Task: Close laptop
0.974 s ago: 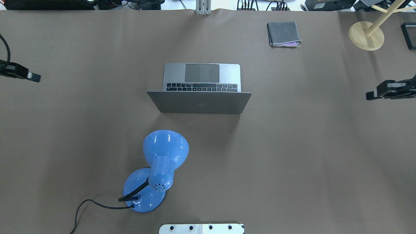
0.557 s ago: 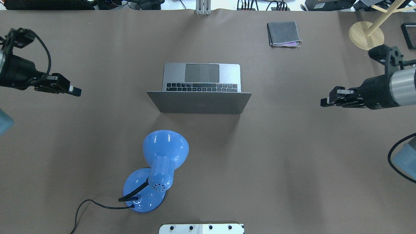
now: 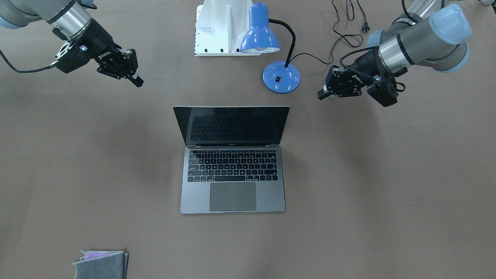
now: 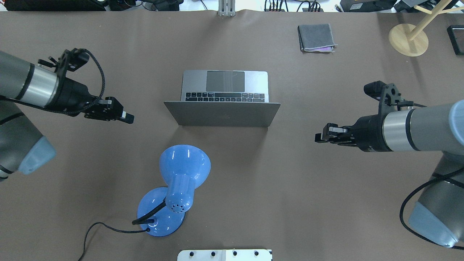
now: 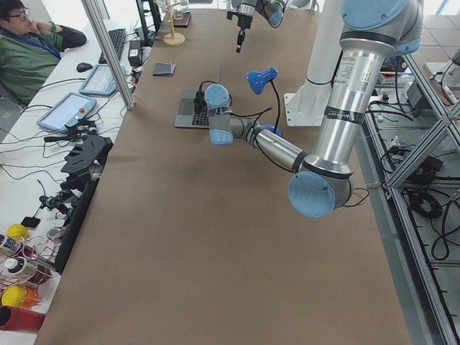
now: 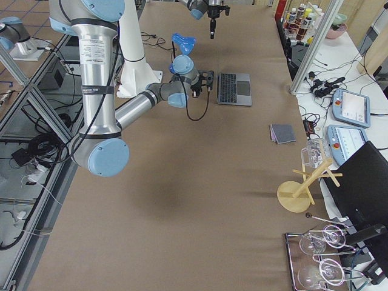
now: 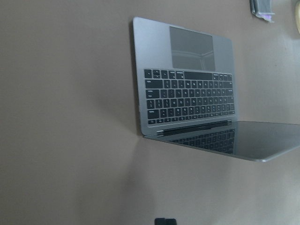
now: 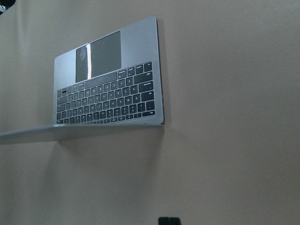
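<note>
The space-grey laptop (image 4: 223,114) stands open in the middle of the table, its lid upright with the back toward me. Its dark screen and black keys show in the front-facing view (image 3: 232,166) and in the left wrist view (image 7: 187,93) (image 8: 112,93). My left gripper (image 4: 127,117) hovers to the left of the lid, apart from it, fingers together and empty. My right gripper (image 4: 319,137) hovers to the right of the lid, also apart, fingers together and empty.
A blue desk lamp (image 4: 177,188) with a black cord stands between me and the laptop, near the left gripper's side. A folded grey cloth (image 4: 316,37) and a wooden stand (image 4: 408,40) sit at the far right. The white base plate (image 4: 224,255) is at the near edge.
Both arms have swung in from the table's sides toward the laptop. The laptop's lid has not moved.
</note>
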{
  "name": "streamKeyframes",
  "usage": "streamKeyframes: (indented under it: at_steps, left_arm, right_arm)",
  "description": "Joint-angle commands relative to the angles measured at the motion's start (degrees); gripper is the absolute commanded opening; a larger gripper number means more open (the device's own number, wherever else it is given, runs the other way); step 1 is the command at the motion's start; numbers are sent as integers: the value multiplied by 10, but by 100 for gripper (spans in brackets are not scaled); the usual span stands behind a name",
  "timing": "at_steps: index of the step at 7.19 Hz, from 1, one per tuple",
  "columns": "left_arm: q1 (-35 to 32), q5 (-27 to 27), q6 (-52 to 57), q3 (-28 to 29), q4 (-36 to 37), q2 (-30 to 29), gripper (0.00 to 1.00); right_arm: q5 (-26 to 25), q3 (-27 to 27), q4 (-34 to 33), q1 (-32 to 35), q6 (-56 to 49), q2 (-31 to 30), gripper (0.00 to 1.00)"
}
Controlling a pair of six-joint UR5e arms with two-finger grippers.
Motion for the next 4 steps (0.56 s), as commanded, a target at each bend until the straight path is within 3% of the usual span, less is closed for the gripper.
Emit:
streamKeyframes:
  at_steps: [1,2,4]
  left_arm:
    - [60,69,-33,-9,0,-17,0]
    - [65,73,-33,-8,0,-21,0]
    - [65,74,-34,-5,1,-29,0]
  right_arm:
    - [-50,1,-31,-40,17,47,0]
    - [-71,-2,-76,-50,27,87,0]
    - [-93,-11,-101,-64,27,111,0]
